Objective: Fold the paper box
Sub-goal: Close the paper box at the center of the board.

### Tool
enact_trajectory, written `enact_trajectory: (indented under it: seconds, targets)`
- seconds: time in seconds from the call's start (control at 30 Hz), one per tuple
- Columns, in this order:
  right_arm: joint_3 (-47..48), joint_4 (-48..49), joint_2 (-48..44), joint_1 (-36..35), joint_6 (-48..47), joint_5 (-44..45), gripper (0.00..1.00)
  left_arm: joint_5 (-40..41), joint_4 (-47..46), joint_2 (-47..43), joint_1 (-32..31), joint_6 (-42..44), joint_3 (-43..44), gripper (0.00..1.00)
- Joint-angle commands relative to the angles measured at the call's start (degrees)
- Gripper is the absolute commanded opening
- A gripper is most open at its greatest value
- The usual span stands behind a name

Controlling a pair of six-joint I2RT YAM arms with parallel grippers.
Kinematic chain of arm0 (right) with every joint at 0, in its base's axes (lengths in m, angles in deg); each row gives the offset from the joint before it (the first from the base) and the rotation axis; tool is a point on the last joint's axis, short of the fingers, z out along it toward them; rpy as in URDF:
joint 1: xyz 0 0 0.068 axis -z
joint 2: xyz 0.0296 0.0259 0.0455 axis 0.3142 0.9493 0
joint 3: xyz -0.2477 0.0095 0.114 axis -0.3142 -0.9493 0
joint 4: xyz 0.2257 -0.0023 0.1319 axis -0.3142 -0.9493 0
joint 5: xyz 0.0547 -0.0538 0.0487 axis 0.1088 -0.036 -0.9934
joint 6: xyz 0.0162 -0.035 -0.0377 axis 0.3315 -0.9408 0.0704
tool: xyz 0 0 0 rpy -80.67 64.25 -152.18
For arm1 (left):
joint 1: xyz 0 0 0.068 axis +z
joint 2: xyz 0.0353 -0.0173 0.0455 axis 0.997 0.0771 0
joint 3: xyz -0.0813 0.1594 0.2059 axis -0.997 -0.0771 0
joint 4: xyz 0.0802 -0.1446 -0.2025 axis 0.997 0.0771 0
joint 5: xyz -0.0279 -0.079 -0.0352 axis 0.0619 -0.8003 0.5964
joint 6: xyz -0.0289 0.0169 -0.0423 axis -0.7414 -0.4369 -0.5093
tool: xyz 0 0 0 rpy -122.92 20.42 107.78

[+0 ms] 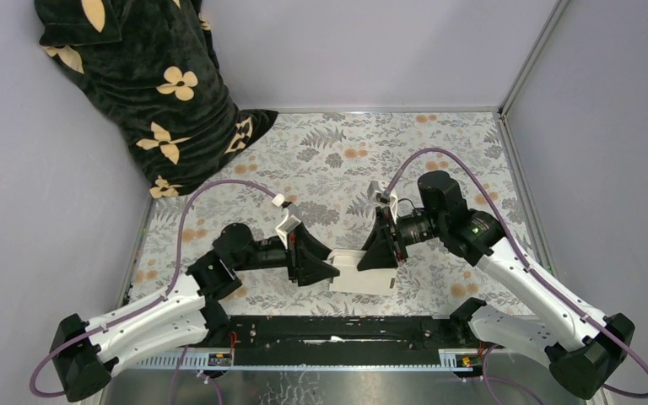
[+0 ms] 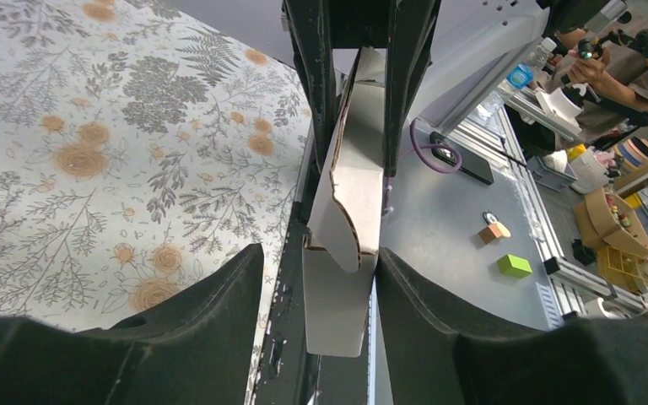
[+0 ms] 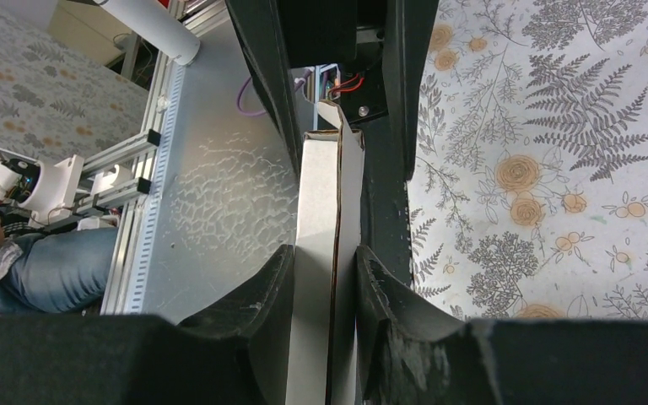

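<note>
**Overhead view.** I see the paper box [image 1: 363, 277], white and partly folded, at the near middle of the floral cloth [image 1: 346, 160], just ahead of the black rail [image 1: 329, 329]. It is held up clear of the cloth. The left gripper [image 1: 329, 272] meets it from the left and the right gripper [image 1: 381, 256] from the right. From here I cannot judge either grip. A dark flowered blanket [image 1: 152, 84] lies in the far left corner.

**Left wrist view.** The left fingers [image 2: 219, 321] stand apart. The box lies against one of them, with a clear gap to the other, so it is not clamped. Only this view shows a curved flap with a brown cut edge.

**Right wrist view.** Both right fingers [image 3: 253, 312] press the box's flat sides and clamp it. Two wall layers run edge-on with a dark seam between them.
</note>
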Motion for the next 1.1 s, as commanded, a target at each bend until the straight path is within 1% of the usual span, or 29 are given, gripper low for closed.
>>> enact_trajectory:
  seconds: [0.0, 0.13, 0.3, 0.37, 0.43, 0.5, 0.57, 0.6, 0.67, 0.77, 0.83, 0.87, 0.93, 1.0, 1.07]
  targets:
    - [1.99, 3.97, 0.7, -1.59, 2.35, -2.19, 0.13, -2.0, -5.67, 1.76, -1.11, 0.09, 0.75, 0.57]
    - [1.48, 5.25, 1.54, -2.79, 3.03, -1.48, 0.13, -2.29, -9.17, 3.9, -1.74, -0.63, 1.07, 0.57]
    - [1.07, 6.13, 2.18, -3.76, 3.45, -0.78, 0.13, -2.17, -10.44, 6.44, -2.37, -0.39, 2.32, 0.57]
    - [0.92, 6.58, 2.36, -3.94, 3.58, -0.76, 0.13, -2.2, -11.02, 7.31, -2.56, -0.33, 2.37, 0.51]
    - [0.65, 7.07, 2.65, -4.09, 3.74, -0.76, 0.13, -2.21, -11.42, 8.19, -2.67, -0.27, 2.31, 0.41]
    - [0.38, 7.19, 3.08, -4.21, 3.75, -0.69, 0.13, -1.5, -11.01, 8.93, -2.97, 0.15, 2.53, 0.28]
    - [0.51, 6.1, 3.4, -4.35, 3.33, 0.43, 0.14, 0.29, -9.04, 8.88, -3.45, 1.88, 2.83, 0.24]
    - [0.98, 4.82, 3.45, -4.36, 2.7, 2.1, 0.19, 1.72, -7.27, 8.47, -3.64, 2.88, 2.99, 0.23]
    - [2.73, 1.34, 3.11, -4.21, 0.97, 7.08, 0.32, 4.37, -4.73, 7.13, -3.79, 4.53, 2.62, 0.23]
    - [5.89, -4.5, 2.81, -3.91, 0.1, 20.37, 0.49, 9.05, -1.75, 3.99, -3.9, 5.99, 0.71, 0.23]
    - [7.64, -8.01, 2.54, -3.9, 0.28, 29.31, 0.53, 12.82, -0.24, 1.75, -4.12, 6.3, -0.9, 0.23]
    - [7.77, -9.22, 2.13, -3.93, 1.02, 35.48, 0.55, 14.78, 0.06, 0.65, -4.29, 6.34, -2.07, 0.23]
    - [6.86, -10.23, 1.05, -3.82, 3.49, 47.33, 0.56, 18.15, -0.02, -0.95, -4.71, 6.11, -4.58, 0.23]
    - [5.88, -11.64, 0.41, -3.77, 4.89, 54.1, 0.54, 20.8, -0.38, -1.28, -5.11, 5.56, -6.75, 0.22]
    - [4.54, -12.48, 0.03, -3.8, 5.3, 59.55, 0.55, 22.73, -0.92, -0.08, -5.76, 4.84, -8.25, 0.22]
